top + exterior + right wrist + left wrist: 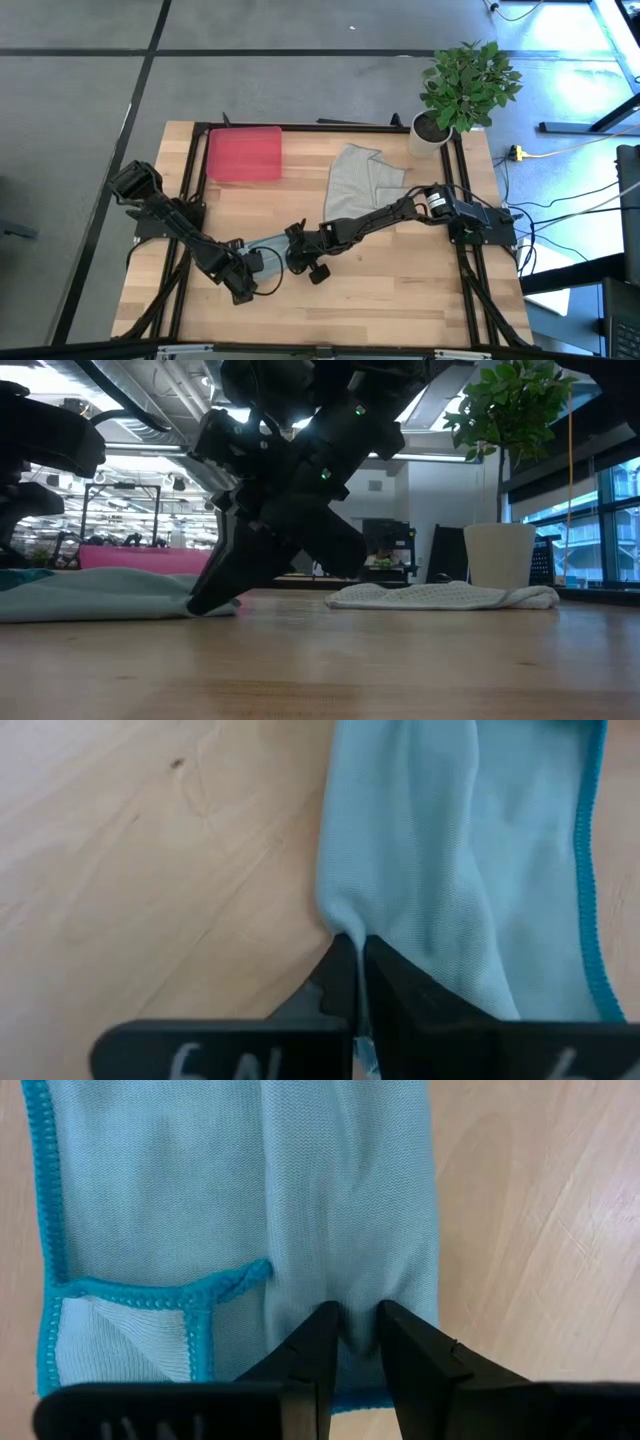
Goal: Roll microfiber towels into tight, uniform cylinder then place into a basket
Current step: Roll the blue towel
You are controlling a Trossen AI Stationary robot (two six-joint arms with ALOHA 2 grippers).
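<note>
The pale blue towel (270, 250) lies bunched and folded on the table's near middle, between my two grippers. My left gripper (358, 1342) stands at its left end, part open around it. At the right end my right gripper (352, 955) is shut on the cloth; in the low view it (205, 603) comes down slantwise onto the towel (90, 595). The grey towel (360, 175) lies crumpled flat on the table farther back. The basket (243, 155), a red tray, sits at the far left. My left gripper has a raised fold (358, 1315) of the blue towel between its two fingers, close to the hemmed near edge. The fingers come from above, pointing steeply down. The towel lies on the table, slack, with a hemmed corner (200, 1292) folded over beside the fingers. My right gripper pinches the towel's folded side edge (342, 925) between its two fingers. The fingers slant down from the table's right. The cloth rests on the table and puckers toward the fingertips.
A white pot with a green plant (455, 95) stands at the far right corner. Black frame rails (185, 200) run along the table's sides. Bare wood (400, 290) lies to the near right.
</note>
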